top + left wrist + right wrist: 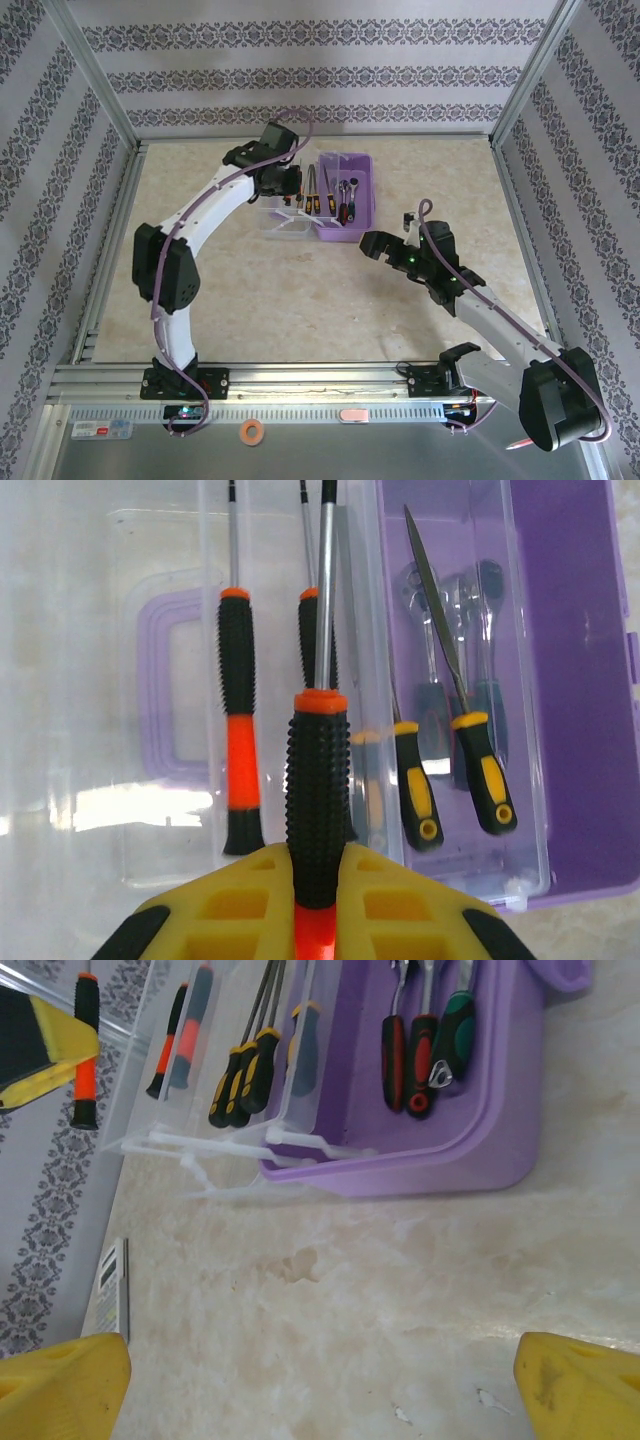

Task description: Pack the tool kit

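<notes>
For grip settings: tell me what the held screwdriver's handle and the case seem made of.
Screwdriver handle: likely matte black rubber, judging by its rows of moulded nubs. Case: smooth lilac plastic, probably, with a soft sheen; its lid is clear plastic, the table visible through it.

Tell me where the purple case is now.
In the top view, the purple case lies open at the far middle of the table, right of the left gripper, which holds a screwdriver.

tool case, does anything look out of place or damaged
Nothing looks damaged or spilled. Nothing looks out of place either: an orange-and-black screwdriver is stowed in the open clear lid, beside the purple base rather than in it. The left gripper is shut on a second screwdriver above it.
</notes>
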